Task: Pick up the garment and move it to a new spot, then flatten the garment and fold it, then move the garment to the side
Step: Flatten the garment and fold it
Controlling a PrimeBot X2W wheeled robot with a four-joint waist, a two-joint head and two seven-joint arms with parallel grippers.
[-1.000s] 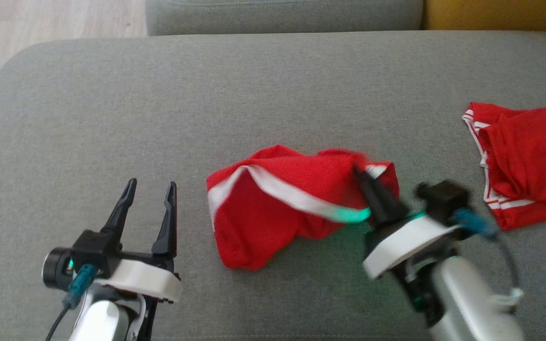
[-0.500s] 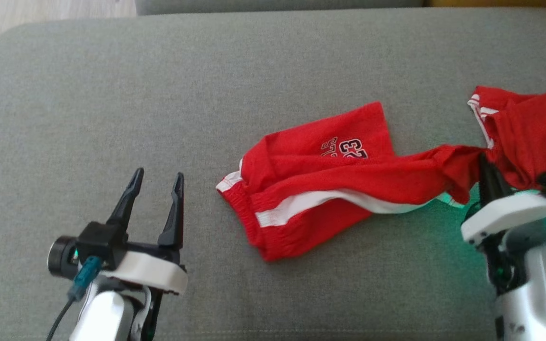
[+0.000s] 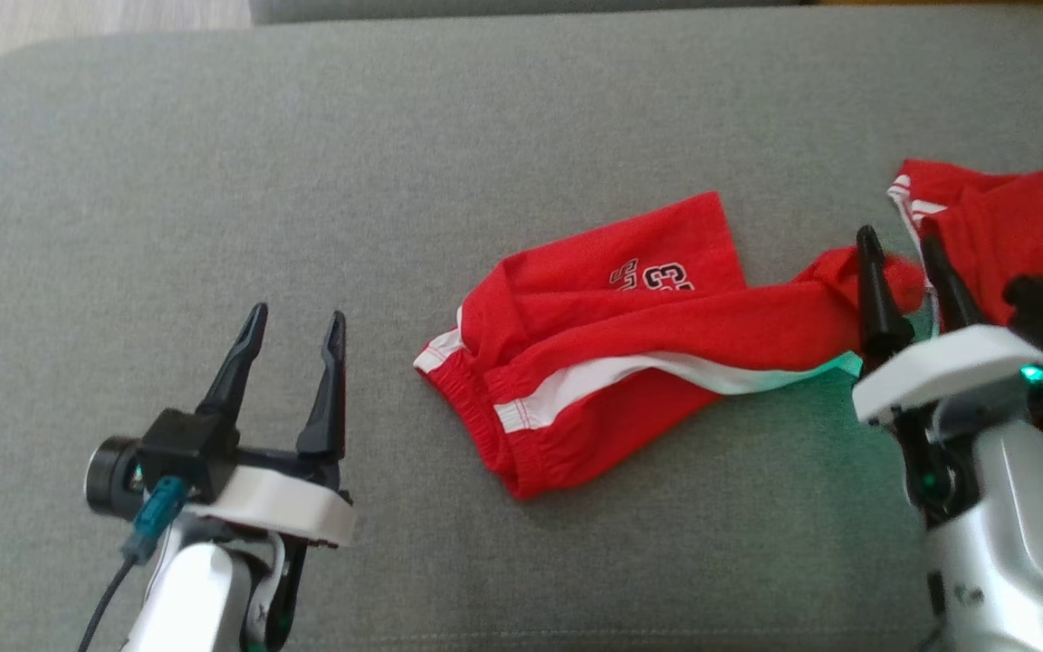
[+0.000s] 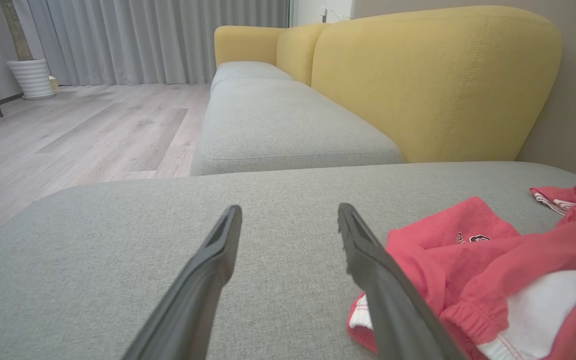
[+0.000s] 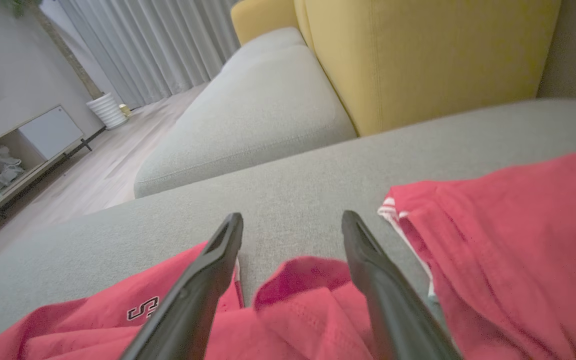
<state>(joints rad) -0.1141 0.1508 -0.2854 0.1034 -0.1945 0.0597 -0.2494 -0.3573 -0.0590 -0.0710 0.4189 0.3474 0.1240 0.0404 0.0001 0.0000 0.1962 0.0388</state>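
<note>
The garment (image 3: 603,353) is a pair of red shorts with a white side stripe and a printed number, lying stretched out on the grey sofa cushion (image 3: 304,181). My right gripper (image 3: 900,246) stands open just above the garment's right end, with loose red cloth (image 5: 298,280) below and between the fingers, not pinched. To the left, my left gripper (image 3: 293,324) is open over bare cushion, a short way from the garment's waistband (image 4: 463,315).
A second red garment (image 3: 1019,226) with white trim lies at the right edge, close beside my right gripper. The sofa's yellow backrest (image 4: 433,75) rises beyond the cushion. Wooden floor (image 4: 68,135) lies past the cushion's left edge.
My right gripper dragged the bunched garment out to the right, stretching it flat, then opened and let go. The left gripper stayed put. The camera shifted a little.
</note>
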